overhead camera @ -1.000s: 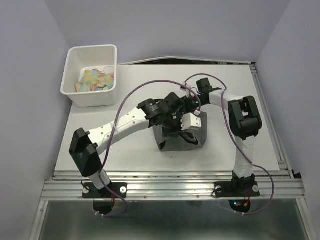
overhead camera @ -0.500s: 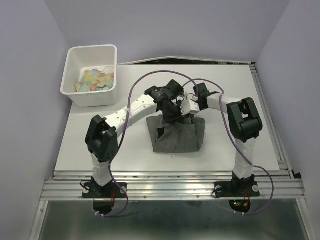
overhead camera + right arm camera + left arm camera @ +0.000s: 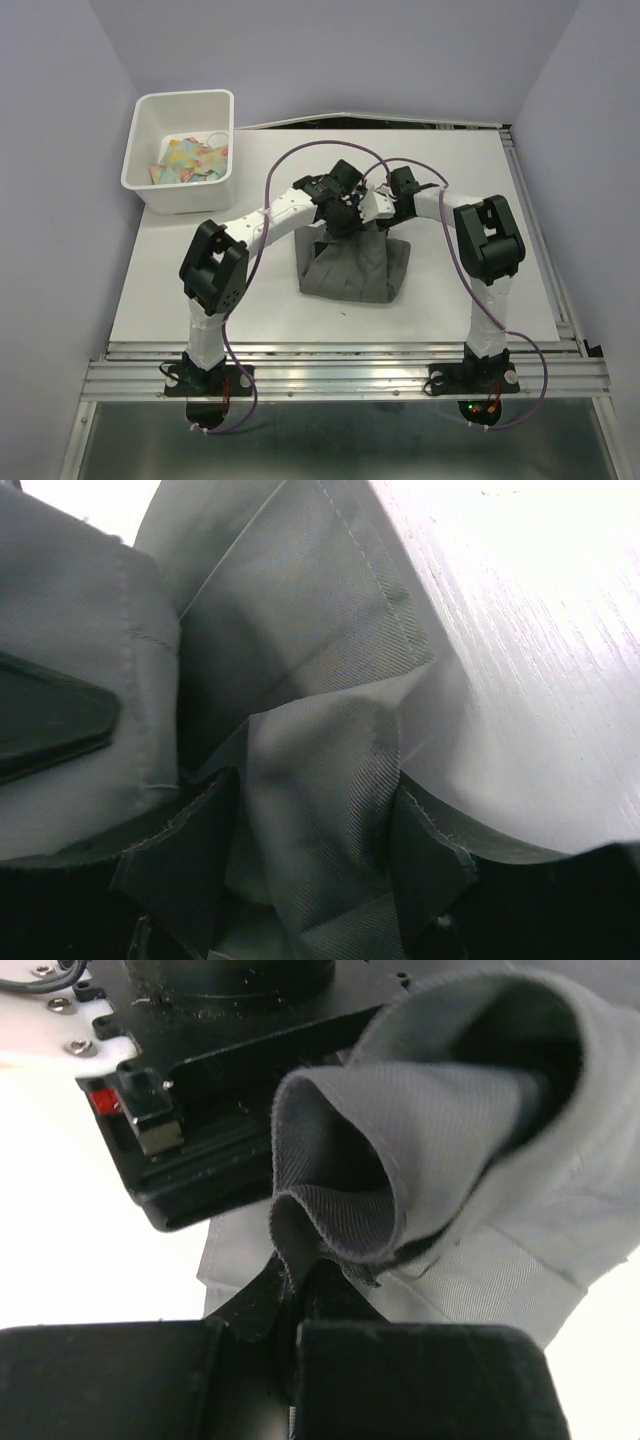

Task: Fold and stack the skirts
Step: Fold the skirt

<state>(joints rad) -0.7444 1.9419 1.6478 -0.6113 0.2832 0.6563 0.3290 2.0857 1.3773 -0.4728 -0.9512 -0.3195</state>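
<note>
One dark grey skirt [image 3: 350,268] lies in the middle of the white table, its far edge bunched and lifted. My left gripper [image 3: 338,218] is shut on that far edge. In the left wrist view its jaws [image 3: 292,1300] pinch a thin fold of the cloth [image 3: 410,1150]. My right gripper [image 3: 374,212] is right beside it, part open around the same edge. In the right wrist view a thick bunch of cloth [image 3: 320,800] fills the gap between its fingers [image 3: 432,865]. No other skirt is in view.
A white bin [image 3: 150,185] holding colourful items stands at the table's far left. The right gripper's black body [image 3: 200,1110] sits close above the left jaws. The table [image 3: 480,250] shows bare to the right of the skirt.
The left gripper has moved away from the near edge with the skirt's edge in it. The skirt is still lifted and bunched. The left arm has stretched further out.
</note>
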